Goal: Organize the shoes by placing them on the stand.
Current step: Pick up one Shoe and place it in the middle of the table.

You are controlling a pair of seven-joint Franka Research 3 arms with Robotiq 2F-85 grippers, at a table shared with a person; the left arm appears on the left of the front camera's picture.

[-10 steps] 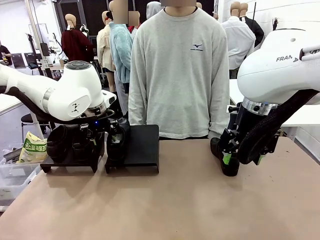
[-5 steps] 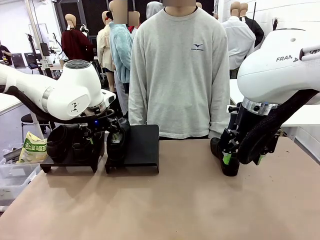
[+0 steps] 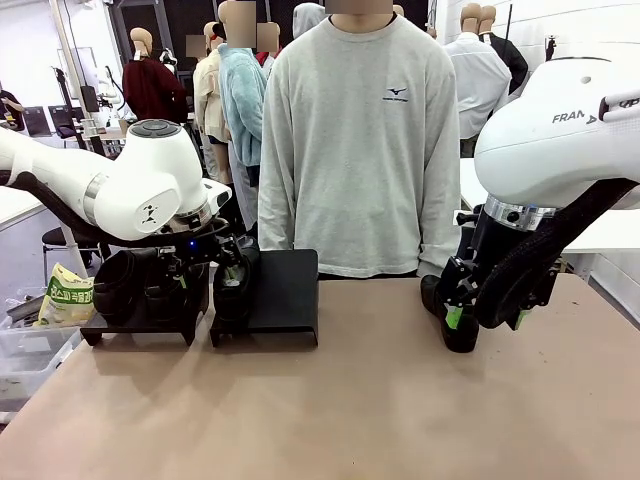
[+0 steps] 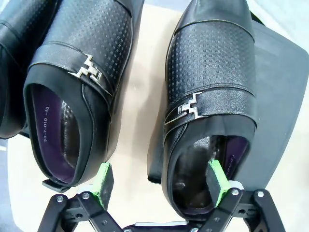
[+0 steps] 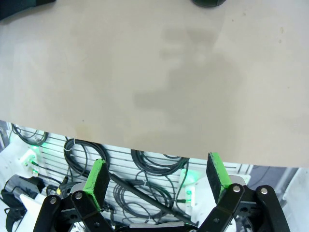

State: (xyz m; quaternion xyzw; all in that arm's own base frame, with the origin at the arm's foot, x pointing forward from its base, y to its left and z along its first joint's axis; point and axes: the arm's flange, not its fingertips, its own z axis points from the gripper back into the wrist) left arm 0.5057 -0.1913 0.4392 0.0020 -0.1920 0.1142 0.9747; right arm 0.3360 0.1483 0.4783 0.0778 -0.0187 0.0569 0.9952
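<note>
Two black buckled shoes fill the left wrist view. One shoe (image 4: 72,96) lies on the left. The other shoe (image 4: 207,92) rests on a dark stand (image 4: 282,96). My left gripper (image 4: 160,180) is open, with one green pad inside that shoe's opening and the other outside its side wall. From the front, the left gripper (image 3: 215,270) hangs over the shoe (image 3: 232,292) on the right stand (image 3: 290,295), and more shoes (image 3: 120,285) sit on the left stand (image 3: 140,325). Another black shoe (image 3: 458,335) stands on the table by my right gripper (image 3: 458,318), which is open and holds nothing (image 5: 157,180).
A person in a grey sweatshirt (image 3: 360,140) stands at the far side, behind the stands. A printed bag (image 3: 68,297) lies left of the stands. The near table edge (image 5: 145,147) has cables (image 5: 140,188) below it. Bare tabletop (image 3: 330,410) stretches across the front.
My left gripper's fingers have spread a little wider at the shoe on the right stand. The right arm and the shoes have stayed where they were.
</note>
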